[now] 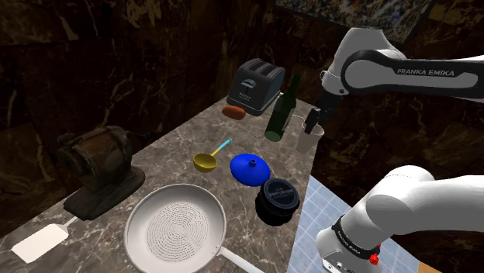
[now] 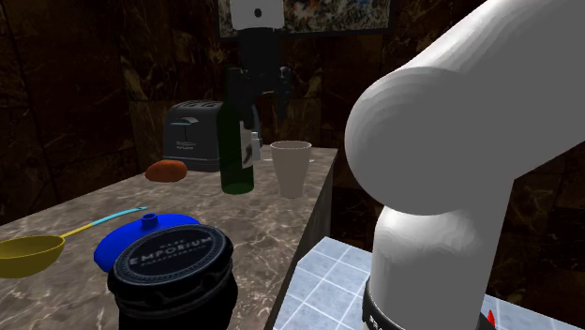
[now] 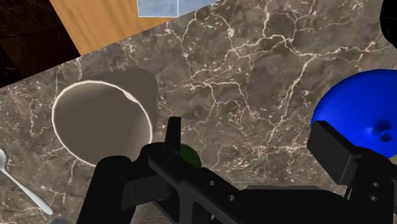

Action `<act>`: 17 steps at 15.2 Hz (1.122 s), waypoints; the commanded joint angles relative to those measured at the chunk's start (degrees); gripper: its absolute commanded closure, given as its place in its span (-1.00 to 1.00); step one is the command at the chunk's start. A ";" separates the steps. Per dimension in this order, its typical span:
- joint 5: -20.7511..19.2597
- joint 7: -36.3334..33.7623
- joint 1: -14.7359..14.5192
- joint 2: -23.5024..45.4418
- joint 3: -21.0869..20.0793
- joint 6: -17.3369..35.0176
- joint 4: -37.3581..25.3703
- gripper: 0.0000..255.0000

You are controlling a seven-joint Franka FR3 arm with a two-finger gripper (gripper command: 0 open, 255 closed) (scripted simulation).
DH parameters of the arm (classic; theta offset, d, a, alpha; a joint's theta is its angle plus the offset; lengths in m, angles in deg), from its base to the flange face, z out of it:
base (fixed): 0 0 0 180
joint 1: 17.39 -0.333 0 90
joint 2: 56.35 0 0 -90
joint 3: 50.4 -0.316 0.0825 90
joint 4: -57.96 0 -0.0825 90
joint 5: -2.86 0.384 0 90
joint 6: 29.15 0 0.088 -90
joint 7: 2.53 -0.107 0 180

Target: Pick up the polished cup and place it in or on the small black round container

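cup (image 1: 309,133): pale, upright, at bench (image 1: 178,143) edge beside green bottle (image 1: 281,112). probably light, rigid, slick; pinch one wall at rim. end effector (image 1: 316,122) released, empty, just above.

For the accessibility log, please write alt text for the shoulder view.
A white robot arm holds its black jaws by a pale cup at the edge of a marbled counter, beside a green bottle and a toaster. Nearer lie a black round container, a blue lid, a yellow ladle and a white perforated pan.
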 commanded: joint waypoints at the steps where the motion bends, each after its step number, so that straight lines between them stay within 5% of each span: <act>1: -2.22 1.63 1.21 2.47 1.80 5.10 0.95 -1.00; 7: -7.62 5.34 4.35 10.66 6.76 19.08 2.28 -1.00; 17: -8.98 4.91 4.94 15.54 8.02 26.67 4.93 -1.00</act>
